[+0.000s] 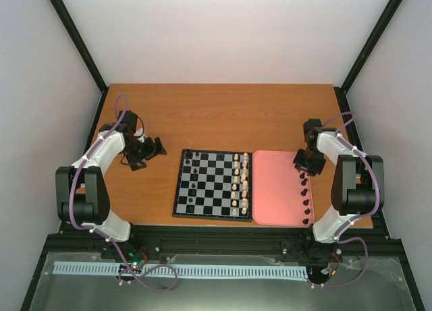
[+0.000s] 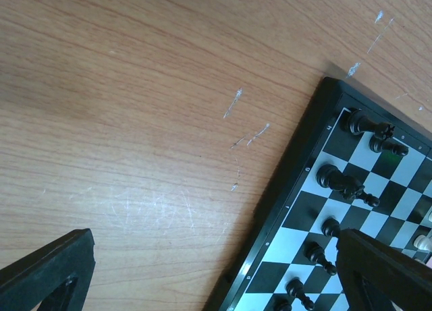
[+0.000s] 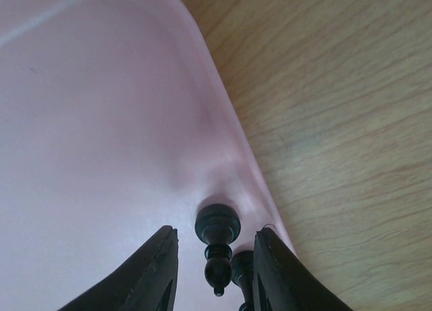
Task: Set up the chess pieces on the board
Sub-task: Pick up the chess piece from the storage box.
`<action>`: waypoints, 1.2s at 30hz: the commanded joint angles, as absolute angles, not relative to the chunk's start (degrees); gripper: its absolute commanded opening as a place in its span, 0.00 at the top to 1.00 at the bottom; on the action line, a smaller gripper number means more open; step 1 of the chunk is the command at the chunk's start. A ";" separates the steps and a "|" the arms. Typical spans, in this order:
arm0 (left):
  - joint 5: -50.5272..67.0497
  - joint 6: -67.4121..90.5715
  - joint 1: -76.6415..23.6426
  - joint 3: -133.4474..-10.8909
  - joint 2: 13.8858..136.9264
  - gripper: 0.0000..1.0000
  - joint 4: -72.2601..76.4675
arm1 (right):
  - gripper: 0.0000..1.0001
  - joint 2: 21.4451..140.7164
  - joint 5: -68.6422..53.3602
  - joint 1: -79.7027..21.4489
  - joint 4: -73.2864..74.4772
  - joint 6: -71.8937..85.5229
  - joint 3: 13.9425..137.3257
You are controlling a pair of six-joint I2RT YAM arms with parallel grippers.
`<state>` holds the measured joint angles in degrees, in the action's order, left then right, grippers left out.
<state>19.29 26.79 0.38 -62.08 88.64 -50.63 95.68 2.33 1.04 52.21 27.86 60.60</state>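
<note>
The board [image 1: 177, 189] lies at mid-table, with several black chess pieces [image 1: 194, 173] along its left columns. In the left wrist view they [image 2: 334, 179] stand near the board's black rim [image 2: 297, 183]. More black pieces [image 1: 304, 193] stand in a line down the right side of the pink tray [image 1: 273, 189]. My right gripper [image 1: 307, 164] is low over the tray's far right corner. In its wrist view the gripper [image 3: 216, 240] is open, straddling one upright black piece [image 3: 217, 223] with gaps on both sides. A second piece [image 3: 241, 264] stands just behind. My left gripper [image 1: 145, 156] hangs open over bare wood left of the board.
Cream-white pieces [image 1: 239, 183] fill the board's two right columns, beside the tray. The tray's raised rim [image 3: 229, 122] curves close to the straddled piece, with wooden tabletop [image 3: 337, 122] beyond it. Black frame posts [image 1: 77, 48] bound the table's back corners.
</note>
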 commanded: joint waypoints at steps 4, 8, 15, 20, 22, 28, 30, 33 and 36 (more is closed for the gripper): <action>18.90 26.52 0.53 -62.77 87.54 0.00 -50.81 | 0.71 95.62 0.71 1.54 50.39 27.60 57.33; 18.68 26.55 0.54 -62.58 87.28 0.00 -50.80 | 0.76 95.66 0.86 1.49 50.23 27.34 57.59; 18.71 26.54 0.53 -62.36 87.33 0.00 -50.55 | 0.90 95.85 1.23 1.50 50.19 27.29 57.74; 18.79 26.56 0.60 -62.07 87.46 0.00 -50.35 | 0.97 95.59 1.08 1.47 50.03 26.92 58.13; 18.78 26.54 0.56 -62.00 87.47 0.00 -50.23 | 0.97 95.18 1.05 1.49 49.85 26.53 58.46; 18.72 26.46 0.57 -62.28 87.68 0.00 -50.47 | 0.97 92.76 -0.27 0.70 49.83 25.66 61.59; 18.64 26.47 0.57 -62.52 87.73 0.00 -50.45 | 0.97 92.18 0.40 -0.69 50.93 25.82 63.89; 18.62 26.46 0.57 -62.74 87.68 0.00 -50.56 | 0.97 91.41 2.26 -4.27 53.07 26.17 67.51; 18.30 26.38 0.53 -62.58 87.55 0.00 -50.59 | 0.97 91.01 4.11 -9.25 55.90 26.73 72.08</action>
<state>18.85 26.79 0.38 -61.98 88.64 -50.61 93.41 1.41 -3.86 52.36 26.30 66.70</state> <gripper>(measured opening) 0.999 0.092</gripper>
